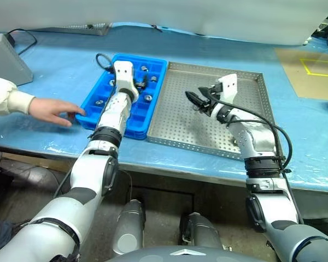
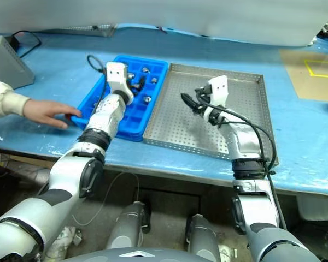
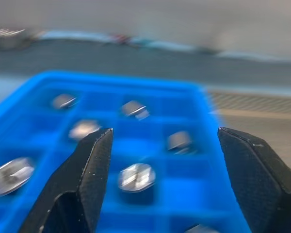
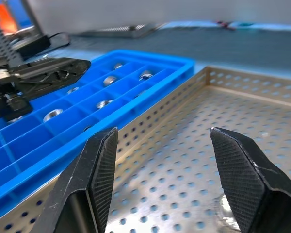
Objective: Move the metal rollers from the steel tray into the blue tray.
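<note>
— Rollers, the small silvery metal cylinders: where are they?
— Mostly in compartments of the bright blue plastic grid tray, with at least one still in the grey perforated steel tray beside it.
— Grippers?
— Left gripper over the blue tray, fingers apart, empty. Right gripper over the steel tray, spread, empty.

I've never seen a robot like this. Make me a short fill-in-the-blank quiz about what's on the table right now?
1. Most of the rollers lie in the compartments of the ____ tray.
2. The right tool hangs over the ____ tray.
3. The left tool has its fingers spread and holds ____.
4. A person's hand touches the blue tray's ____ corner.

Answers: blue; steel; nothing; near left
</note>
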You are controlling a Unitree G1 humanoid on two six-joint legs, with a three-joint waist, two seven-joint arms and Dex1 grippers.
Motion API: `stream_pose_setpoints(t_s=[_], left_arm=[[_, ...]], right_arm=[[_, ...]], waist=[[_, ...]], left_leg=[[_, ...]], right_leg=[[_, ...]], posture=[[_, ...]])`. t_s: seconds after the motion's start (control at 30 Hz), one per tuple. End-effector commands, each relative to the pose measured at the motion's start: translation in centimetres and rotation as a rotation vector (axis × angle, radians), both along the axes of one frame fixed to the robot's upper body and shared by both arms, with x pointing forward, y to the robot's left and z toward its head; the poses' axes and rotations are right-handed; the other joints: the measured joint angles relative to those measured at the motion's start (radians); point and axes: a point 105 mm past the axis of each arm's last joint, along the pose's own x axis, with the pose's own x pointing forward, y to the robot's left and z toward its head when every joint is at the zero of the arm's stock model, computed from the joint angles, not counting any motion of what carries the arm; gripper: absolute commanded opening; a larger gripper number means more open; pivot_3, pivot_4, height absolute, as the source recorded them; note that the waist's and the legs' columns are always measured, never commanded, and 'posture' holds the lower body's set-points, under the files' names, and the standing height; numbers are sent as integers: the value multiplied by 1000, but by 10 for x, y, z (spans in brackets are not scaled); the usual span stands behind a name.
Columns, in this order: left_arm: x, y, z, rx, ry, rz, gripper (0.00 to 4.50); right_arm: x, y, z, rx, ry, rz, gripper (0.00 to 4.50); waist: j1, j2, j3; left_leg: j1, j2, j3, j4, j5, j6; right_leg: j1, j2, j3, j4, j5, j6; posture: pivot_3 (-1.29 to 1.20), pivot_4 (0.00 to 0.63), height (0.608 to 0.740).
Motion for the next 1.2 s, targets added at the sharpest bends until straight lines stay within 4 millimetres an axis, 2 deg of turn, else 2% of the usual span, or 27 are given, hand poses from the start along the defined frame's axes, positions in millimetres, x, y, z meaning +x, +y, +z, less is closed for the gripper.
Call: stream_pose_setpoints(t_s=[0.03, 0.13, 0.2, 0.33, 0.5, 0.7, 0.87, 1.07, 1.2], left_arm=[[-14, -54, -1, 35, 20, -244, 3628], [-21, -76, -21, 107, 70, -294, 3628], [-22, -82, -34, 142, 106, -270, 3628], [-19, -78, -49, 208, 146, -162, 3628], [-14, -75, -50, 224, 161, -73, 3628], [-11, -66, -57, 258, 198, 33, 3628], [-15, -68, -71, 299, 239, 31, 3628], [-18, -75, -76, 304, 265, 9, 3628], [-18, -72, -81, 293, 292, 36, 3628]], right_arm=[[-13, -25, 16, 19, -57, -99, 3146], [-28, -38, 12, 28, -53, -167, 3146], [-39, -44, 8, 37, -44, -207, 3146], [-58, -47, 0, 44, -21, -265, 3146], [-75, -48, -12, 62, 14, -324, 3146], [-81, -46, -16, 66, 29, -356, 3146], [-83, -50, -13, 73, 19, -384, 3146], [-88, -54, -14, 80, 17, -417, 3146], [-92, -58, -16, 88, 21, -442, 3146]], waist=[[-7, 0, 0], [-43, 0, 0], [-68, 0, 0], [-134, 0, 0], [-173, 1, 0], [-198, 1, 0], [-206, 1, 0], [-227, 1, 0], [-251, 1, 0]], left_leg=[[1, 0, 0, 0, 0, 1], [4, -1, 2, -1, -3, 4], [4, -1, 2, -2, -3, 7], [3, -1, 3, -4, -2, 10], [5, 0, 3, -4, -3, 8], [4, -2, 4, -2, -5, 9], [2, -2, 4, -2, -5, 15], [0, -3, 6, -2, -8, 19], [-1, -3, 7, -1, -8, 20]], right_leg=[[1, 0, 0, -1, 0, 0], [5, 0, 2, -6, 0, 1], [4, 0, 3, -7, 0, 1], [1, 1, 4, -8, 1, 1], [2, 2, 5, -8, 0, 1], [4, 2, 6, -12, 1, 2], [4, 2, 6, -16, 1, 2], [4, 1, 6, -21, 2, 3], [4, 1, 6, -21, 2, 3]], posture=[[-259, 150, 740], [-348, 150, 740], [-415, 150, 740], [-526, 150, 740], [-593, 150, 740], [-639, 150, 740], [-677, 150, 740], [-720, 150, 740], [-731, 150, 740]])
